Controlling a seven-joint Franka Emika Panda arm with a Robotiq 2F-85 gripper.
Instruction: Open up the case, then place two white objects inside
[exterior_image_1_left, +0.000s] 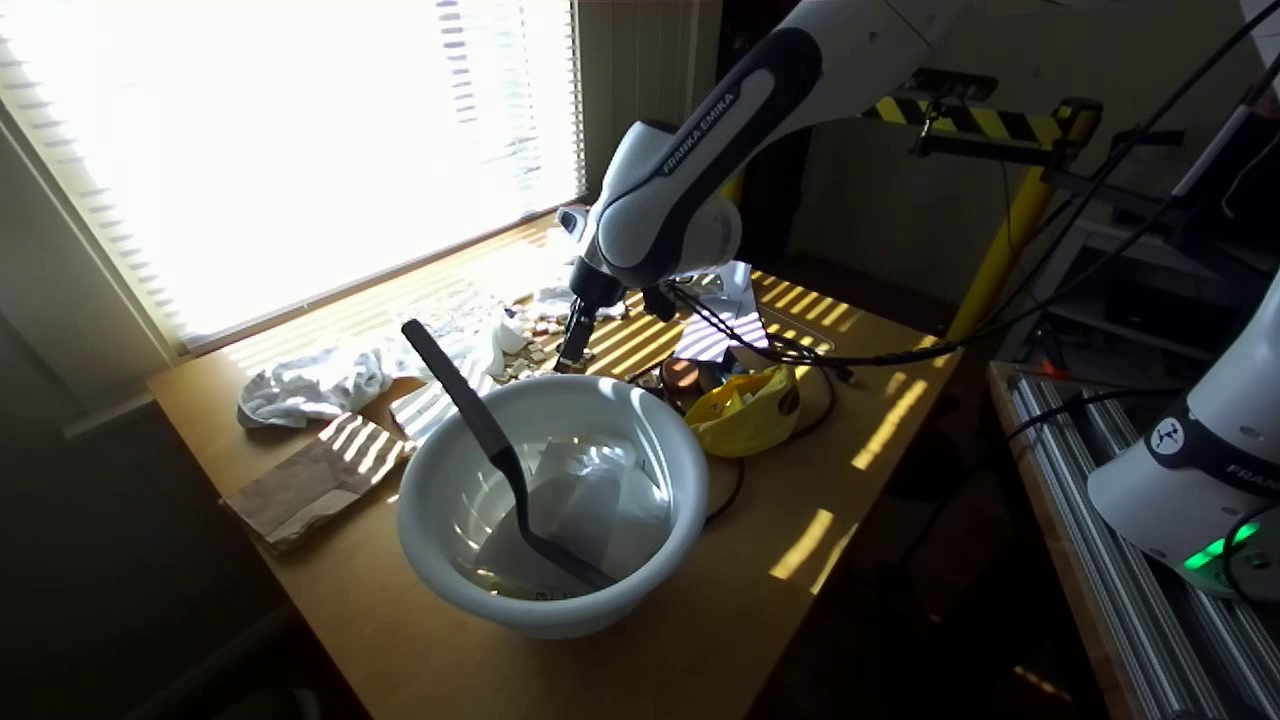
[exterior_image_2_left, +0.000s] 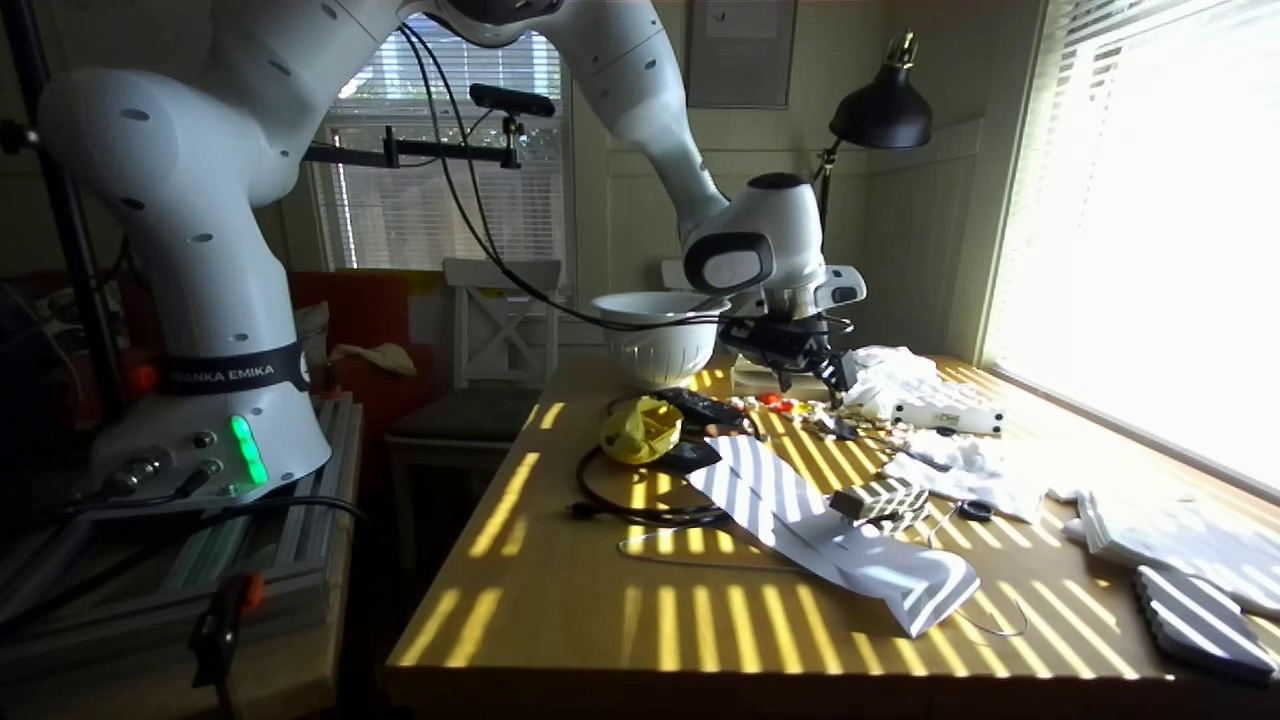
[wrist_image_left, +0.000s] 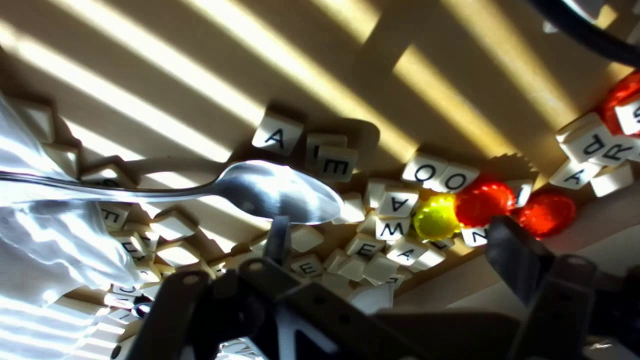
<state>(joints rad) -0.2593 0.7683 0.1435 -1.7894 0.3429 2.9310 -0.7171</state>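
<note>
Closest to me, bars of sunlight fall across the wooden table (exterior_image_2_left: 560, 610), and a long curl of white paper (exterior_image_2_left: 850, 555) stretches over it. A little beyond, a dark cable (exterior_image_2_left: 660, 519) bends round in a loop, and right by that loop sits the yellow case (exterior_image_2_left: 640, 432). It's a small, rounded thing, bright lemon where the sun catches it and duller in the shade, plump underneath like a shallow pouch. Its upper side looks hollow, with pale, brightly lit patches inside; what those are I can't make out. One end carries a dark oval mark (exterior_image_1_left: 789, 403), plain enough in an exterior view, where the case shows just beside the white bowl (exterior_image_1_left: 692, 480). Some dark clutter (exterior_image_2_left: 705, 408) lies close behind it, too jumbled to name.

Past that, apart from the case, the gripper (wrist_image_left: 390, 222) hangs low over the table, its two fingers spread wide. Below them I see lettered tiles (wrist_image_left: 397, 202) heaped together, a shiny metal spoon (wrist_image_left: 280, 192) and translucent red and yellow pieces (wrist_image_left: 485, 204). Farther back stands the bowl, a dark utensil (exterior_image_1_left: 508, 465) leaning in it, and behind everything rises a black lamp (exterior_image_2_left: 885, 105).
</note>
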